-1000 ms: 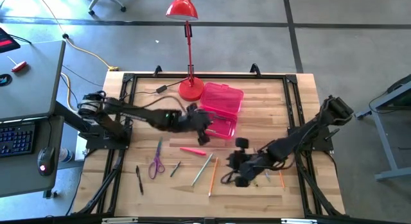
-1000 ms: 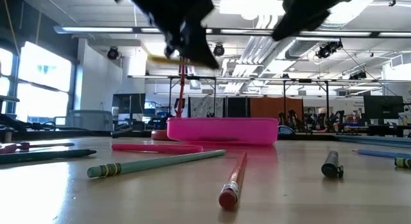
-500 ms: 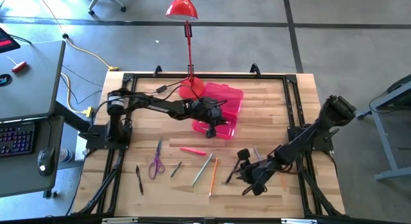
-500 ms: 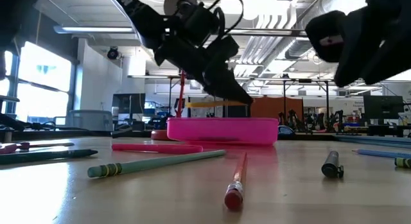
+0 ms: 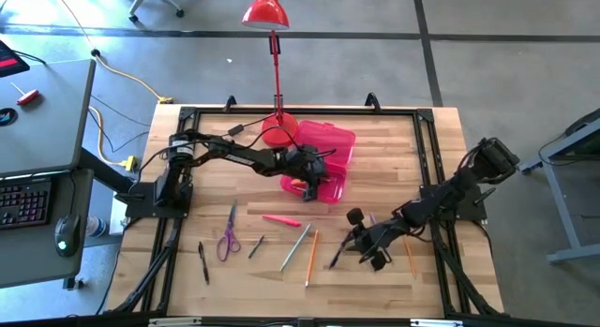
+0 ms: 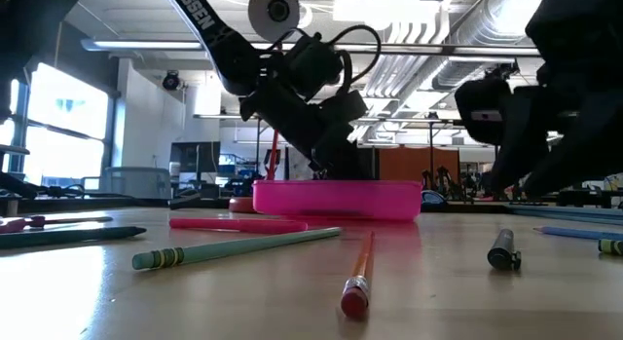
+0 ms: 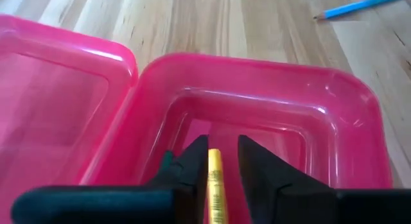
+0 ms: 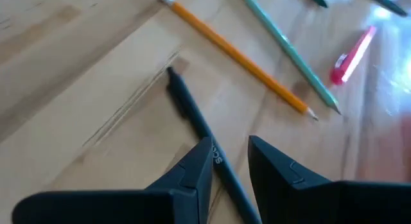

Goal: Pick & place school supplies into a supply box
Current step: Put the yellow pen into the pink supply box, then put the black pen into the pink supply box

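My left pincer (image 7: 215, 161) hides most of the yellow pencil (image 7: 214, 185); my right wrist view crops the black pen (image 8: 209, 139).

You have one pink supply box (image 5: 323, 160), one pair of scissors (image 5: 228, 238), and one red lamp (image 5: 270, 46).

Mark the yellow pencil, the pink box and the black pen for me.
yellow pencil (image 7: 214, 185), left wrist view, shaft in left gripper (image 7: 219, 161).
pink box (image 7: 347, 121), left wrist view, tray rim.
black pen (image 8: 192, 118), right wrist view, barrel ahead of right gripper (image 8: 228, 163).

The right tool (image 8: 230, 156) straddles a black pen (image 8: 196, 121) near orange (image 8: 237, 54) and green pencils (image 8: 289, 51).
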